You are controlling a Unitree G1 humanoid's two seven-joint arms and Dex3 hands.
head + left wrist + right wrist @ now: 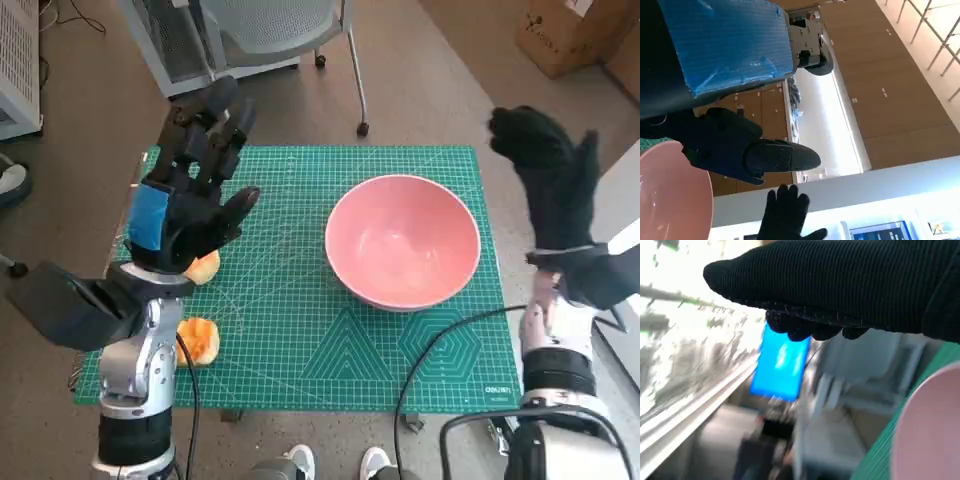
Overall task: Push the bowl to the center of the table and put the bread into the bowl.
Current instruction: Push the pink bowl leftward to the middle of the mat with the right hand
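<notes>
Your right hand [548,170] hovers at the bowl's [402,240] 3 o'clock, fingers released, ready to push; left hand [195,190] empty above bread [203,267].

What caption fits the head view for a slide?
Both hands, left hand and right hand, raised empty above the green mat; pink bowl right of center, two bread pieces at left edge.

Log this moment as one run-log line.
bowl: right of mat centre, empty | bread: on mat | left hand: raised, open | right hand: raised, open
</notes>
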